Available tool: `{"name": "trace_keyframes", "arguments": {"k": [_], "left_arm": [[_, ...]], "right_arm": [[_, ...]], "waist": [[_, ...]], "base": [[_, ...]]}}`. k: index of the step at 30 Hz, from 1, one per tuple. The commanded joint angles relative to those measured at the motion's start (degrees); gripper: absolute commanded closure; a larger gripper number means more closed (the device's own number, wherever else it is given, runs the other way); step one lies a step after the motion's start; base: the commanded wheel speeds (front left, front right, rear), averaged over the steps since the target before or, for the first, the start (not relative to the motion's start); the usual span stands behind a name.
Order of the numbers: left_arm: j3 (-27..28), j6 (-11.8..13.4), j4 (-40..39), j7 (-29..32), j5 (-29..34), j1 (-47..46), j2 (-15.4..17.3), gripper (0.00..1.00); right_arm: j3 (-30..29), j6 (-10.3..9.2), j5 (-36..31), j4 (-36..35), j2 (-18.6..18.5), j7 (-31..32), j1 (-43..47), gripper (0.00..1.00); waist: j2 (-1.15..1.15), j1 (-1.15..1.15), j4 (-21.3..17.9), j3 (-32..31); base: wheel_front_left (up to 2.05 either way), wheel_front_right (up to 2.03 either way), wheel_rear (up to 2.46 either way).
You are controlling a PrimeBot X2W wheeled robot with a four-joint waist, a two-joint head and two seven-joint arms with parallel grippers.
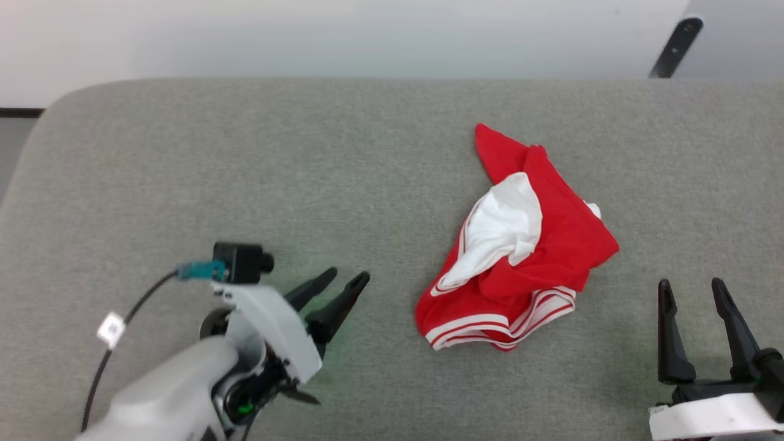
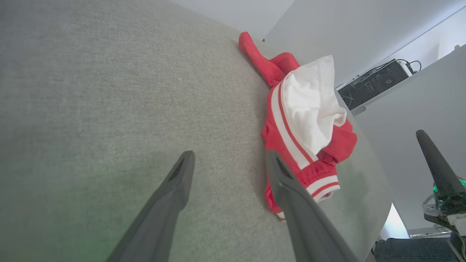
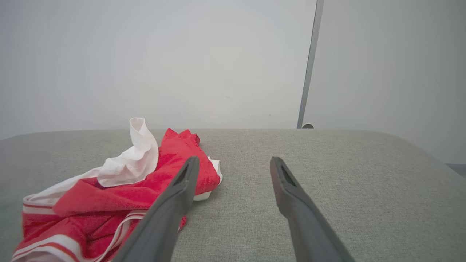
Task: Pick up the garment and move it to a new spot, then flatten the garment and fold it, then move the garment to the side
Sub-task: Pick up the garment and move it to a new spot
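Observation:
The garment (image 1: pixel 520 245) lies crumpled in a heap on the grey table (image 1: pixel 245 171), right of centre: red cloth with a white sleeve on top and red-and-white striped trim at its near edge. My left gripper (image 1: pixel 348 277) is open at the lower left, fingers pointing toward the heap and short of it. At the lower right my right gripper (image 1: pixel 692 285) stands open, apart from the cloth. The left wrist view has the garment (image 2: pixel 305 123) just beyond the left gripper (image 2: pixel 229 156). In the right wrist view the garment (image 3: pixel 109 196) lies left of the right gripper (image 3: pixel 235 162).
The table's far edge runs along a pale wall, with a dark bar (image 1: pixel 675 48) at the upper right. A cable with a white tag (image 1: pixel 111 329) hangs from my left wrist. A dark box of electronics (image 2: pixel 371 85) stands off the table.

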Motion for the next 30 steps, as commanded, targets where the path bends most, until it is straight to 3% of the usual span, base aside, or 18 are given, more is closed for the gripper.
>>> {"name": "trace_keyframes", "arguments": {"k": [1,12,15,22,30], "left_arm": [[0.4,0.2,-0.3,-1.8,-0.5,2.3,0.4,0.0],[7.1,1.5,-1.4,-5.9,1.1,13.3,2.5,0.0],[12.1,2.7,-2.5,-5.9,4.3,16.7,2.4,0.0],[27.2,7.1,-7.1,-5.9,16.8,25.7,0.0,0.0],[42.9,8.5,-12.7,-5.9,36.2,36.3,-7.1,0.0]], "right_arm": [[-0.6,-0.08,0.1,-0.2,-0.1,-0.2,1.2,0.0],[-2.8,-0.08,0.0,-0.6,-1.1,0.6,3.1,0.0],[-3.5,-0.09,0.3,-0.9,-1.4,0.8,3.8,0.0],[-4.6,-0.09,1.0,-0.9,-1.7,1.1,3.9,0.0],[-4.7,-0.09,1.5,0.1,-2.8,0.8,3.3,0.0]], "waist": [[0.0,0.0,1.7,-1.6],[0.0,0.0,2.5,-3.7],[0.0,0.0,2.6,-3.9],[0.0,0.0,2.4,-4.4],[0.0,0.0,2.0,-4.6]], "base": [[0.0,0.0,0.0],[0.0,0.0,0.0],[0.0,0.0,0.0],[0.0,0.0,0.0],[0.0,0.0,0.0]]}}
